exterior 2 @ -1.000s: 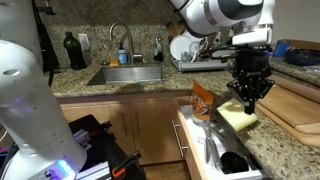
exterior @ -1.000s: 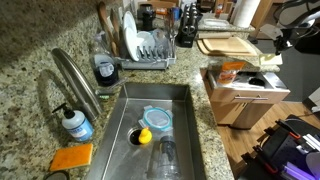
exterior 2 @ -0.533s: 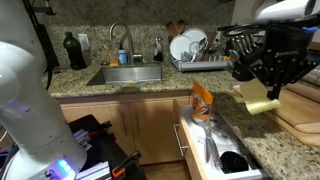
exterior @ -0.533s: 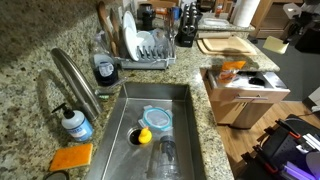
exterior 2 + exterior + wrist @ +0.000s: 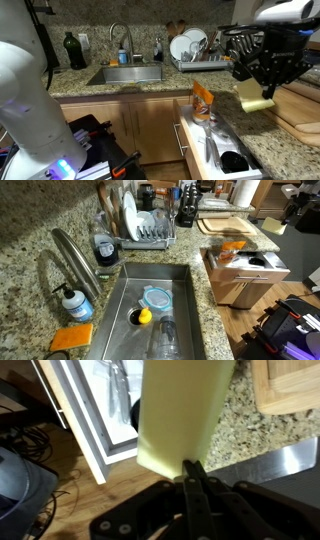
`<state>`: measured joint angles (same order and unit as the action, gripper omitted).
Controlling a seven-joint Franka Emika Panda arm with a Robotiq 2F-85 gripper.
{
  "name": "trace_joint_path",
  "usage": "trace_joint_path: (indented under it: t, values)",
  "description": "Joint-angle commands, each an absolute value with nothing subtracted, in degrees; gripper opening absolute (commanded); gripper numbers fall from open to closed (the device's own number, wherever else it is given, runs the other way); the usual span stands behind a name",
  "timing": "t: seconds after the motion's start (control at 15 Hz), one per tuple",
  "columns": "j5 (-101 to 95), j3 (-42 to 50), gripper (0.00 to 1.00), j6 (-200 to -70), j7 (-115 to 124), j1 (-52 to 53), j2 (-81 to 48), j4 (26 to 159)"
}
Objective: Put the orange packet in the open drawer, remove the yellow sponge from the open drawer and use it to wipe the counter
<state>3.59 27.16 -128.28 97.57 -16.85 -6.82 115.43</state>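
Both exterior views share sink and open drawer; wrist view looks down.

The white arm reaches in high with its wrist turned downward. The black tool hangs in the air, fingers pinched tight on one edge of the yellow sponge.

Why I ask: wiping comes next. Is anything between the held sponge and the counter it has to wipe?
Nothing visible does. The sponge hangs from the shut gripper, with bare counter just beside it and the drawer on its other side. A wooden cutting board covers the counter farther along.
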Motion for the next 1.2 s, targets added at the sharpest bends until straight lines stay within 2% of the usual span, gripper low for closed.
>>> trace_joint_path:
  t: [0.0,0.4,0.6,0.67,0.73,1.13]
  values:
    - [12.6,25.6,0.00,-114.4,98.4,-20.7,-16.0,101.9]
    - [13.1,26.1,0.00,-115.2,117.7,-23.5,-33.6,85.3]
    - [11.8,25.0,0.00,-111.3,123.4,-25.1,-42.1,78.7]
    - [11.9,24.7,0.00,-109.3,124.6,-25.4,-43.6,77.6]
    - [11.4,24.6,0.01,-113.6,122.5,-24.5,-39.1,83.2]
    - [13.5,22.9,0.00,-108.7,123.4,-27.0,-44.3,77.9]
